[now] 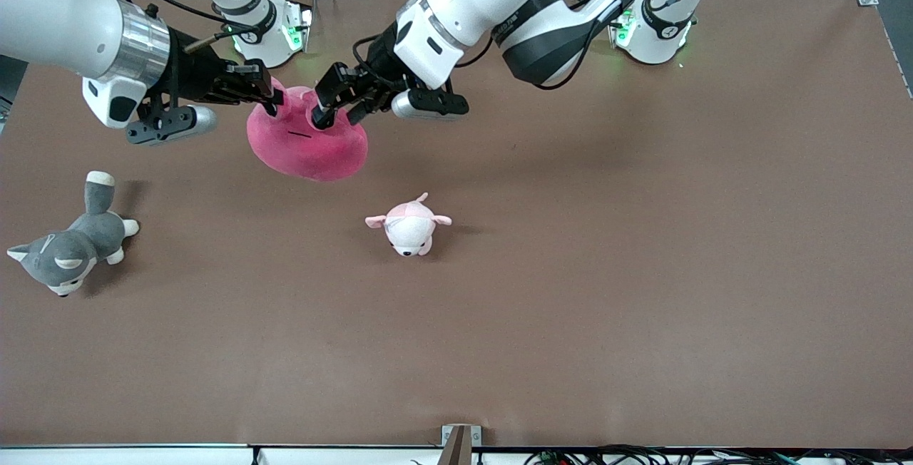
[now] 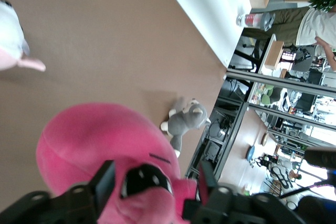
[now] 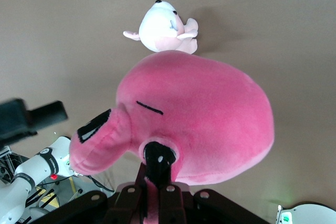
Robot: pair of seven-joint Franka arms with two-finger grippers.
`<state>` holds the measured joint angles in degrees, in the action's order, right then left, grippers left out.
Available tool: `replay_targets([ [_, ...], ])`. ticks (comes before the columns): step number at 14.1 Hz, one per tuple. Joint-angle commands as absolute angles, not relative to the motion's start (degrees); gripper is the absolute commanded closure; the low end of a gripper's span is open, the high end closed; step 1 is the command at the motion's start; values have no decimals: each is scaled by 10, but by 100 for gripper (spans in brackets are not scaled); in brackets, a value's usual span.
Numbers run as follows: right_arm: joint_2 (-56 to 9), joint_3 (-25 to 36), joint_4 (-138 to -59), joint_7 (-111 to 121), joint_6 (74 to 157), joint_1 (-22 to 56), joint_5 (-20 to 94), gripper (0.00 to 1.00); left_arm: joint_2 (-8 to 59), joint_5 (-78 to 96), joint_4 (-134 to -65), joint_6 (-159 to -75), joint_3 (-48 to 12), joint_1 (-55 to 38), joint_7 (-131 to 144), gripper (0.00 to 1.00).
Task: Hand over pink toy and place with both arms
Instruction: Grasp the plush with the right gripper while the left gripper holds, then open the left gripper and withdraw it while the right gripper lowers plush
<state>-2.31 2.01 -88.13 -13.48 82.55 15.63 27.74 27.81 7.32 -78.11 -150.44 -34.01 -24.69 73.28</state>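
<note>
The pink toy (image 1: pixel 307 140) hangs in the air over the table, toward the right arm's end. My right gripper (image 1: pixel 273 99) is shut on a fold of the toy by one black eye; in the right wrist view the toy (image 3: pixel 199 114) hangs from the gripper (image 3: pixel 157 195). My left gripper (image 1: pixel 337 117) is open, its fingers standing on either side of the toy's other eye and ear nub. In the left wrist view the toy (image 2: pixel 94 145) fills the space between the spread fingers (image 2: pixel 105 184) of the left gripper (image 2: pixel 155 182).
A small pale pink-and-white plush (image 1: pixel 408 226) lies on the brown table (image 1: pixel 606 237), nearer to the front camera than the pink toy. A grey-and-white plush dog (image 1: pixel 68 247) lies at the right arm's end of the table.
</note>
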Motion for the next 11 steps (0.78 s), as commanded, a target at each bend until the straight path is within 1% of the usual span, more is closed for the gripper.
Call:
replay_targets([
  [1, -47, 23, -875, -29, 821, 105, 273, 100, 275, 57, -775, -1471, -342, -202, 730, 0],
  [4, -99, 23, -870, 47, 825, 35, 273, 100, 256, 48, -773, -1420, -341, -131, 728, 0],
  [5, -119, 23, -854, 61, 826, 19, 271, 100, 252, 44, -773, -1406, -341, -110, 723, 0],
  [7, -167, 23, -811, 92, 826, -3, 230, 100, 252, 21, -774, -1398, -341, -81, 716, 0],
  [8, -187, 23, -796, 121, 827, -10, 208, 100, 253, 12, -774, -1379, -341, -64, 713, 0],
  [11, -228, 23, -795, 188, 852, -43, 192, 100, 253, -1, -777, -1286, -341, -16, 664, 0],
])
